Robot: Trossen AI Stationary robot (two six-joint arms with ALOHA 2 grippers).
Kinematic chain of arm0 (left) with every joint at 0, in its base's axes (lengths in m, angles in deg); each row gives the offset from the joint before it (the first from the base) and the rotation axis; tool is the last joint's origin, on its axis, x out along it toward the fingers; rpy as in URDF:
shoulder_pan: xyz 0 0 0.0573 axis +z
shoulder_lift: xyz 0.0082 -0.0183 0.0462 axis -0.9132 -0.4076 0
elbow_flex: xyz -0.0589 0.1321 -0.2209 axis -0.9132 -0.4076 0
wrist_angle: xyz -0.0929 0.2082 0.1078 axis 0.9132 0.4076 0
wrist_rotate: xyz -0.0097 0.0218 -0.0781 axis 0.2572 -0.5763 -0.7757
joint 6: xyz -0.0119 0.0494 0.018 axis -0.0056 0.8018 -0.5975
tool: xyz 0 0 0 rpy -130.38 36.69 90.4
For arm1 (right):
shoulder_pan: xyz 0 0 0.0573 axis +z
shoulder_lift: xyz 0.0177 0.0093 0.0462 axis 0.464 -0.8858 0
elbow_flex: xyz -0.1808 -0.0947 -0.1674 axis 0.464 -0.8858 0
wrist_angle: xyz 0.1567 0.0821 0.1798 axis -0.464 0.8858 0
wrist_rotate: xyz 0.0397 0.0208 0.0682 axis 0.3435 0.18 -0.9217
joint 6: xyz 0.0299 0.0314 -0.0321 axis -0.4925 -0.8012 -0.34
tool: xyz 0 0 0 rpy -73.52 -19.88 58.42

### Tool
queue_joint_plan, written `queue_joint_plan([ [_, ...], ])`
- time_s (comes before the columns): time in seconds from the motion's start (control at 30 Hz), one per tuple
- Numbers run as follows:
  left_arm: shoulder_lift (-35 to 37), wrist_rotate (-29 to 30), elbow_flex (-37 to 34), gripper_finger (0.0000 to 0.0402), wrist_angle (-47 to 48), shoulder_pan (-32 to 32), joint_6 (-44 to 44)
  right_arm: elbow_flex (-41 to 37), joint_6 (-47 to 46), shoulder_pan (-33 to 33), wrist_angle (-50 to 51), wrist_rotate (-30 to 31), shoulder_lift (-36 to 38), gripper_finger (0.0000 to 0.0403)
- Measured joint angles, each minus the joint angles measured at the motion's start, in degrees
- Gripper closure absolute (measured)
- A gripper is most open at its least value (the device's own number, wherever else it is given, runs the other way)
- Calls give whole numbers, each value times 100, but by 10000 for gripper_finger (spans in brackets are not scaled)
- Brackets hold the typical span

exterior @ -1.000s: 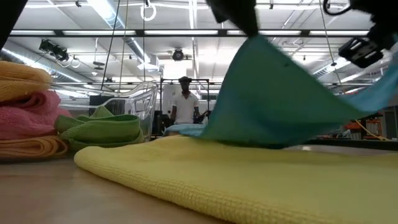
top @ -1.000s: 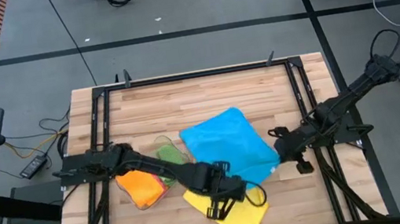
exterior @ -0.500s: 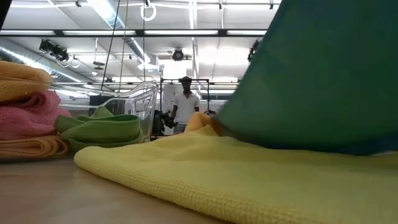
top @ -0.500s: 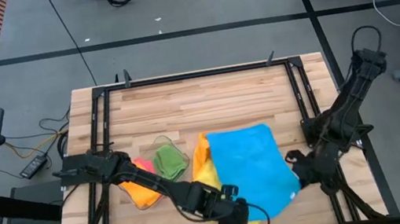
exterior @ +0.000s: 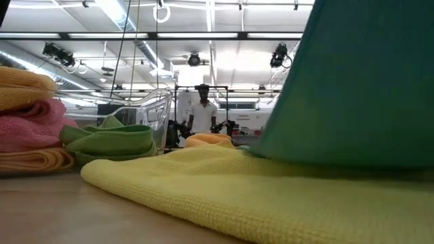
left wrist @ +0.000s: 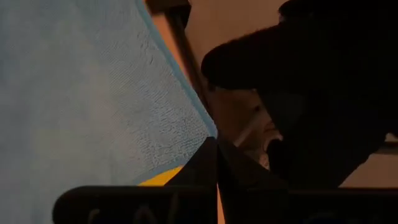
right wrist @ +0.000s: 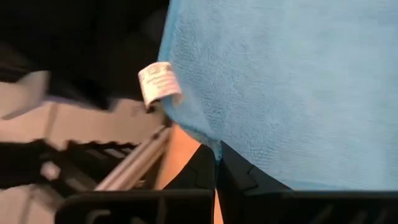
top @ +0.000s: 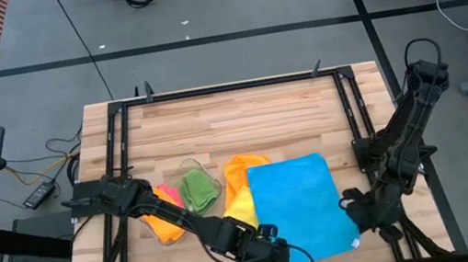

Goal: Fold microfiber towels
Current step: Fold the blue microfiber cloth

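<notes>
the blue towel (top: 299,207) has been carried from the middle of the desk (top: 242,120) toward its near edge over the last second, and it now hangs stretched almost flat between the two arms. a second ago it was bunched and tilted; now it shows as a clean rectangle with its far edge resting over the yellow towel (top: 238,209) and the orange towel (top: 244,167).

the left gripper (top: 278,256) is clamped shut on the near left corner of the blue towel, and the right gripper (top: 356,224) is pinched shut on the near right corner, next to the small white label (right wrist: 159,81). in the low view the blue towel fills the right side, lifted above the yellow one.

the folded orange and pink pile (top: 165,217) and the green towel (top: 197,190) lie to the left, by the clear tray (exterior: 150,108).

judging from this, the blue towel is now spread and squared, ready to be laid down for the first fold; the fold itself is not yet made.
</notes>
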Motion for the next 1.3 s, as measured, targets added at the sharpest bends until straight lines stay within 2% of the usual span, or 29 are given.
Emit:
queue_joint_plan([
  [0.2,0,387,-57,393,728,327,100,0,63,-447,866,566,7,397],
  [0.43,-9,477,-679,396,850,761,277,0,46,-1245,1769,1070,7,397],
  [0.67,-15,920,-1041,396,1088,1229,598,-5,92,-1950,2380,1432,5,397],
  [0.8,-15,1108,-1078,392,1291,1494,791,-124,108,-2310,2471,1813,-67,397],
  [0.97,-15,1329,-1078,393,1549,1794,1120,-195,232,-2696,2471,1864,-127,397],
  [1.3,-15,1334,-1078,391,1586,2262,1581,-195,604,-3332,2493,1965,-127,397],
])
